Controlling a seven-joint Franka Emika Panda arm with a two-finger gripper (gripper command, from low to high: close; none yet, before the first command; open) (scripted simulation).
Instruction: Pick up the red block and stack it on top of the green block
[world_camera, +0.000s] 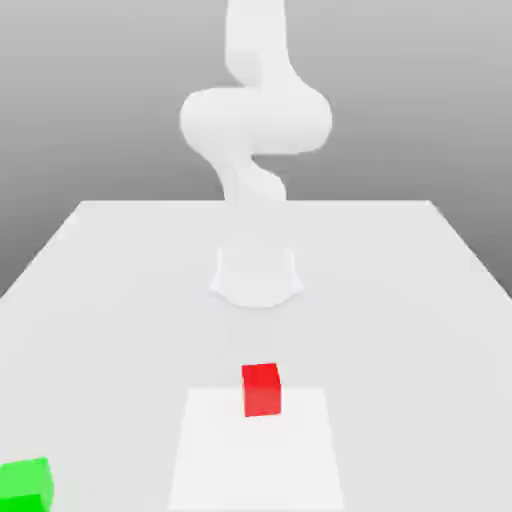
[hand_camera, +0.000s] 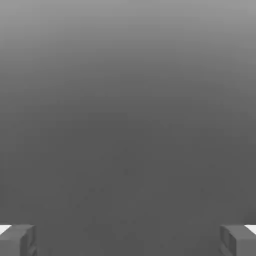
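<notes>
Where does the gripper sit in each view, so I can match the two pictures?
Exterior view: I cannot pick out the gripper; the white arm rises at top centre, behind the red block.
Hand view: the gripper lies at the lower edge, its fingers far apart at both corners.
Shared landmark: none that I can identify.

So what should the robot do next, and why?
Probably lower the open gripper toward the red block. Its fingers stand wide apart with nothing between them, and the red block sits alone on the table, apart from the green block at the exterior view's lower left. It has to be grabbed before any stacking.
</notes>
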